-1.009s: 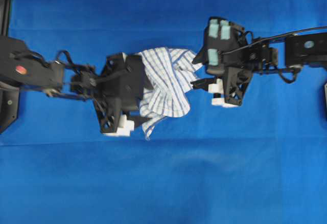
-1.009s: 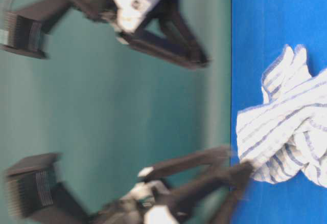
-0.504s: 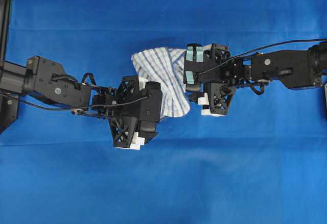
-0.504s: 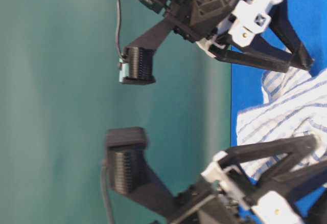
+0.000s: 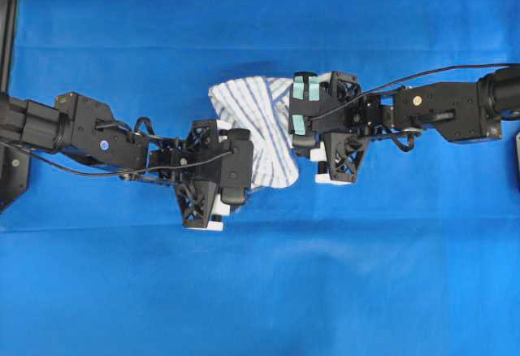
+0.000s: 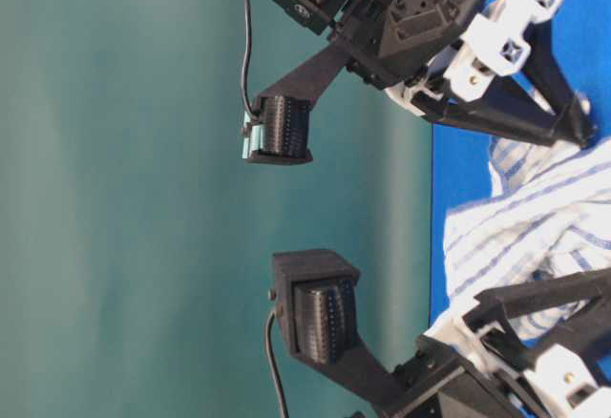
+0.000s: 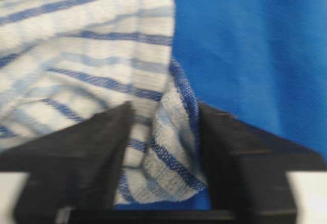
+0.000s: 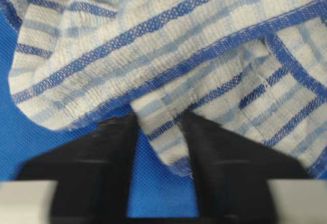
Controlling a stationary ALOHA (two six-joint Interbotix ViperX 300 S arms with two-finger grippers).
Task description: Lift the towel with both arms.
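A: Where's the towel [image 5: 262,132]?

B: Bunched mid-table on the blue table cloth [image 5: 260,291], between the two arms. Left gripper [image 5: 244,179] sits on its left-near edge, right gripper [image 5: 302,141] on its right edge.

A: Claws?

B: Left wrist cam: a fold of hem stands between the two black fingers [image 7: 87,147], jaws partway in, cloth brushing both inner faces. Looks pinched, but I can't say it's firm. Right wrist cam: a narrow tongue of towel [image 8: 163,127] between the fingers, jaws about half closed w/ blue table cloth showing in the gap. Grip or not, can't tell.

A: So what's the step?

B: Closing on the fabric, I'd judge. Lift not begun; towel lies flat on the table in the side view.

A: Tips for doing it well?

B: Squeeze fully before any rise. The right side has only a thin flap, so it could slip out; a deeper bite would be safer. Make sure neither tip grabs the table cloth underneath. Then raise both arms together, same pace, w/o pulling apart hard, or one side prob. tears free.
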